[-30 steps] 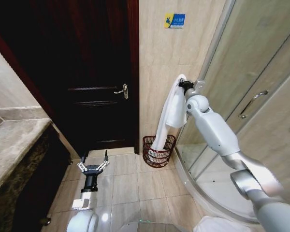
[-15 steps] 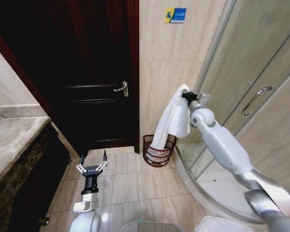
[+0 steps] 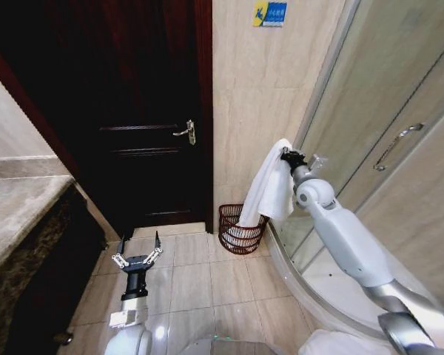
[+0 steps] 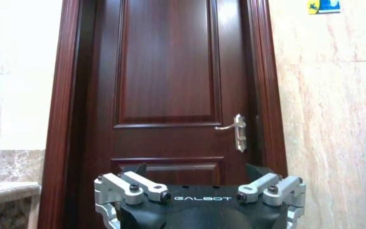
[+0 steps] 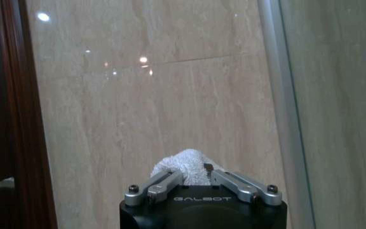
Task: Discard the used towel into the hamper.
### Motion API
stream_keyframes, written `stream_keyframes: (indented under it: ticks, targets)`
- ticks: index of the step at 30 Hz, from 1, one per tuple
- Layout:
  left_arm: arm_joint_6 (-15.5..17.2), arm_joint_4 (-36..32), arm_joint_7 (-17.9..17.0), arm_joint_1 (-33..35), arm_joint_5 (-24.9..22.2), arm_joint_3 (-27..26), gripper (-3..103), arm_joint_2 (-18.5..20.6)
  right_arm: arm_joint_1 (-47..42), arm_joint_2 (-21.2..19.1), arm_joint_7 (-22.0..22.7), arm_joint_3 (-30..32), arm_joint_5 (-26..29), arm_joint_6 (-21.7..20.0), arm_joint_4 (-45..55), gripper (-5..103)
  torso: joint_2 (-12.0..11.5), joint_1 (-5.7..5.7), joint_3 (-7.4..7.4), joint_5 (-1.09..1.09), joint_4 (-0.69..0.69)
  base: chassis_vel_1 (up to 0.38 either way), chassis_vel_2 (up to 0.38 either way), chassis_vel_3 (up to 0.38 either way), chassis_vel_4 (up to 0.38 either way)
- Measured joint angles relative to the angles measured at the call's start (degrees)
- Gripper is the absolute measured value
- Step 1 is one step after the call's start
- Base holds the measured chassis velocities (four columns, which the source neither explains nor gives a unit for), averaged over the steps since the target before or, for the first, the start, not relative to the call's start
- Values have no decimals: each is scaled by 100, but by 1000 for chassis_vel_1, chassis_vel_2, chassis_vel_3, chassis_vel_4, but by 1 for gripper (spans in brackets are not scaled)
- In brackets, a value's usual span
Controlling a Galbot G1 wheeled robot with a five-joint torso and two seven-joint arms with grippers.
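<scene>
Two arms, and my right one does the work: my right gripper (image 3: 287,155) is raised by the tiled wall (image 3: 259,96), beside the shower enclosure's glass (image 3: 377,89), clenched on the top of the white towel (image 3: 268,188). In the right wrist view the towel's bunched end (image 5: 186,164) pokes up between my fingers (image 5: 160,183). The cloth hangs down and its lower end reaches into the wicker hamper (image 3: 240,231), which stands on the floor tiles (image 3: 192,281) in the corner between the dark wooden door (image 3: 133,111) and the shower. My left gripper (image 3: 137,255) is low over the floor, facing the door, fingers spread and holding nothing.
</scene>
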Motion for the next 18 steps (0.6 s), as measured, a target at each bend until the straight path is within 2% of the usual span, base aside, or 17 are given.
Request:
stream_keyframes:
  ticks: [8,18]
  targets:
    - [2,85,34,-75,49,42,100,2,212,9,57,-79,21,0,-98,3,-220,-100,-119,0,1,0,0,0,0]
    - [2,247,103,-198,-137,36,100,19,-14,-87,98,-35,-18,-22,53,3,-508,-226,-282,1,0,0,0,0,0]
